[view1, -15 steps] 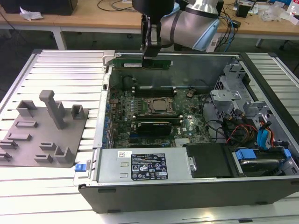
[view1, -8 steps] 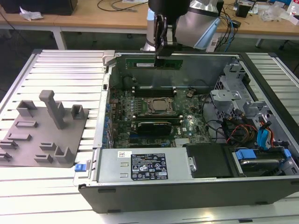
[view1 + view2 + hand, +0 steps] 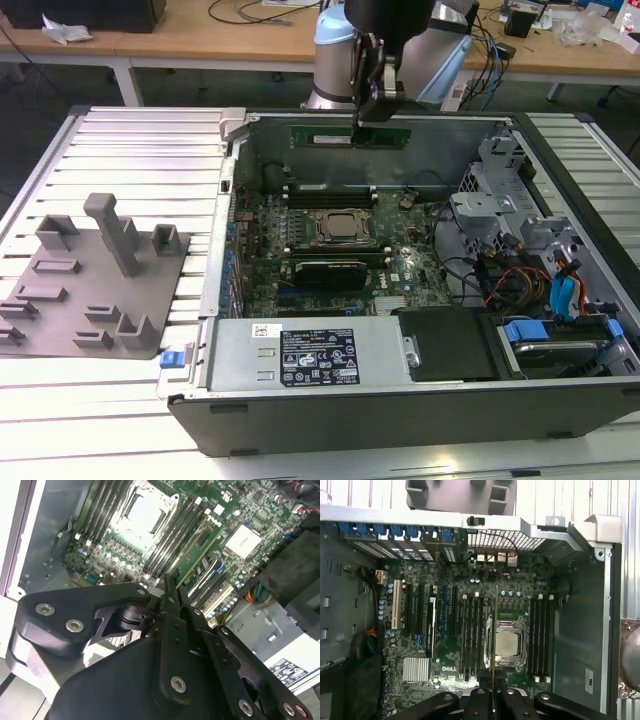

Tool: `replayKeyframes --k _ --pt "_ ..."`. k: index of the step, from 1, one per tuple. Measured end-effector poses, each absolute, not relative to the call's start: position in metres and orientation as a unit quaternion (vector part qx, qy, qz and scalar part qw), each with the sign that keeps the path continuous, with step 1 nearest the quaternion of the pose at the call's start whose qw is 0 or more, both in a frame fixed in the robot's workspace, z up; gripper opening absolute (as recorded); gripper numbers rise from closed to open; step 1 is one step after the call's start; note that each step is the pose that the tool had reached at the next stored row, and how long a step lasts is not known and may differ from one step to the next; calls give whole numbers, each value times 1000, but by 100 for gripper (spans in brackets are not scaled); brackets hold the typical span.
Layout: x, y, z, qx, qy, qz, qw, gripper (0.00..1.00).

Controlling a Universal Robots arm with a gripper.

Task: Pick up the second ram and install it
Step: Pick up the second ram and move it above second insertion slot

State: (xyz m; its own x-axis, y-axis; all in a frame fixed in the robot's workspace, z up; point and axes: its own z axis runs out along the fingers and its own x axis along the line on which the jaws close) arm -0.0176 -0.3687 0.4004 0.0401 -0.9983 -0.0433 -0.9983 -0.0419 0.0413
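In the exterior view a black open computer case [image 3: 400,425] lies on a white ribbed metal table [image 3: 140,150]. At nine o'clock from the case is a grey plastic fixture plate with upright posts [image 3: 95,285], standing apart from the case wall. Inside the case, a green motherboard [image 3: 400,262] carries a square silver processor socket [image 3: 340,228] near its middle. Black memory slots [image 3: 330,192] run along the socket at twelve o'clock. At six o'clock of the socket a long dark piece [image 3: 325,268] lies along another row of slots. A grey power-supply box with a printed label [image 3: 240,355] fills the case edge at six o'clock. A tangle of red and orange cables [image 3: 520,280] crowds the three o'clock side, well clear of the socket.

The black two-fingered gripper [image 3: 367,120] hangs at twelve o'clock of the socket, over the case's far wall. Its jaws are clamped on the second ram [image 3: 325,136], a long narrow green circuit-board stick with a pale label. It grips the ram near the middle of its upper edge (long side level, face turned toward the camera). The stick is off the board and touches no slot. In the first wrist view the black fingers [image 3: 479,702] close on the stick's thin edge, which lines up beside the socket.
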Motion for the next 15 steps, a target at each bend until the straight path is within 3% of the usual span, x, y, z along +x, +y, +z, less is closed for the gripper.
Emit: replayKeyframes --k 15 --pt "6 -367 358 -721 692 31 -1 14"
